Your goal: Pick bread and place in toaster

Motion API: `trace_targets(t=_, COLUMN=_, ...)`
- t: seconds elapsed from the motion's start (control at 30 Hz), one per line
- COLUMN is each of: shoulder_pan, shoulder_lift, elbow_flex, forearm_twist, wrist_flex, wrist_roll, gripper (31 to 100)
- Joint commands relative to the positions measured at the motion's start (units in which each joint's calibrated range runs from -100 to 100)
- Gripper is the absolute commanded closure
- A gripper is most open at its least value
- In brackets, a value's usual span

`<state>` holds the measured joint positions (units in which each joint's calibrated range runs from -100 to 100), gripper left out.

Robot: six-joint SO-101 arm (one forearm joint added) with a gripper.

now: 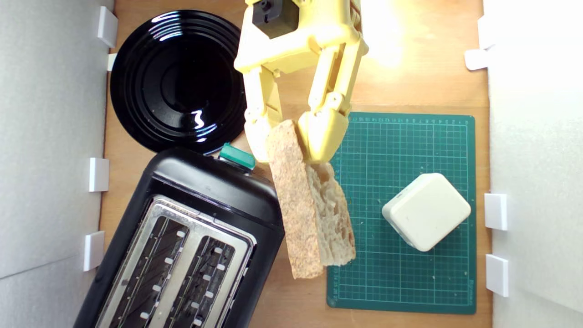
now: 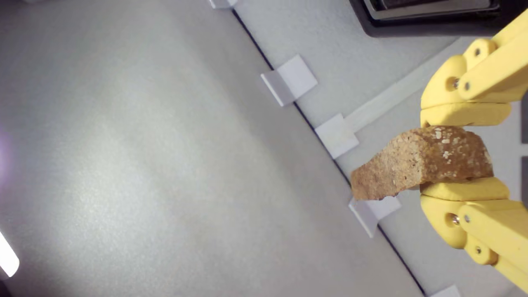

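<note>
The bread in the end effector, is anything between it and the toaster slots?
Nothing visible does. The bread hangs in the end effector beside the toaster, on the exterior view's right. Both slots look empty, and the cream block sits farther right.

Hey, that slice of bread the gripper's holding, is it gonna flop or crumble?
Probably stiff: the bread juts out from the gripper without sagging. Its airy, holed crumb suggests it is light and may crush or shed crumbs. The rough crust between the fingers likely resists slipping.
</note>
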<state>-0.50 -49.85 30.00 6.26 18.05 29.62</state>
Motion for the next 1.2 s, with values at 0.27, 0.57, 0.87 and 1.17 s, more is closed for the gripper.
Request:
trace_targets(t=0.27, shoulder_pan=4.85, shoulder_lift=11.75, elbow_flex=-32.59, forearm_twist=0.26, wrist_flex=20.26, wrist_roll=8.75, gripper=68.4)
trace_targets(t=0.57, shoulder_pan=7.84, shoulder_lift=16.66, elbow_flex=-45.39, forearm_twist=0.81, wrist_flex=35.62, wrist_roll=15.81, gripper=68.2)
trace_targets(t=0.87, shoulder_pan=9.21, shoulder_lift=19.82, elbow_flex=-52.75, forearm_twist=5.88, wrist_flex=41.42, wrist_roll=19.63, gripper=68.3)
trace_targets(t=1.17, shoulder_pan=10.98, shoulder_lift=20.07, elbow_flex=-52.93, forearm_twist=9.42, wrist_flex=41.93, wrist_roll=20.21, gripper=68.0)
